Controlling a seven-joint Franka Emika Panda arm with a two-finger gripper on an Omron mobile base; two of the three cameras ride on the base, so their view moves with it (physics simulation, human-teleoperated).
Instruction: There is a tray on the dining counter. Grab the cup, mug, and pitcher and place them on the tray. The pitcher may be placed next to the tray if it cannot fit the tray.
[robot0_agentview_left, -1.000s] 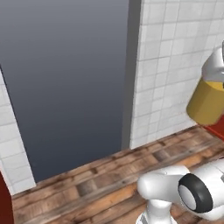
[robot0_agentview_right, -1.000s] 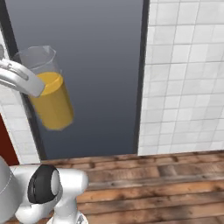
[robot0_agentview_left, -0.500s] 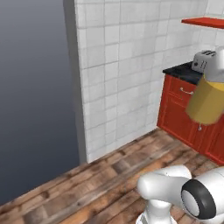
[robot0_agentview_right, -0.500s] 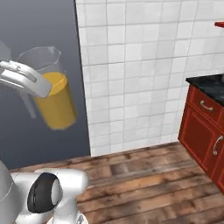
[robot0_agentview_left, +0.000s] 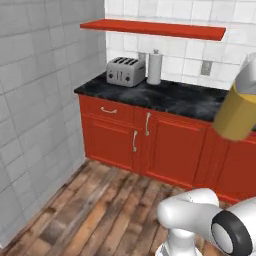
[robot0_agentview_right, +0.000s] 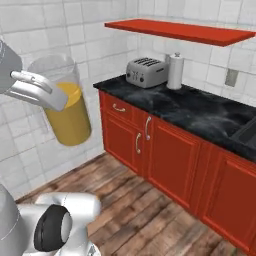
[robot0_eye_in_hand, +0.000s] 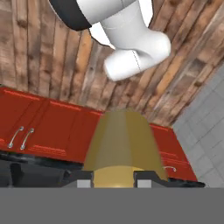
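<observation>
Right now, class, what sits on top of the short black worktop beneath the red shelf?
On the black worktop stand a silver toaster and a pale upright cylinder, side by side at the tiled wall. In the left base view, the held pitcher covers the worktop's right end.

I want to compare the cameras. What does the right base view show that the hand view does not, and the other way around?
Right base view alone: the toaster, the paper towel roll and the red shelf above the black worktop, plus the pitcher's clear upper part.
Hand view alone: the pitcher seen along its length, between the fingertips.
Both: the hand holding the pitcher, red cabinet doors, wooden floor.
</observation>
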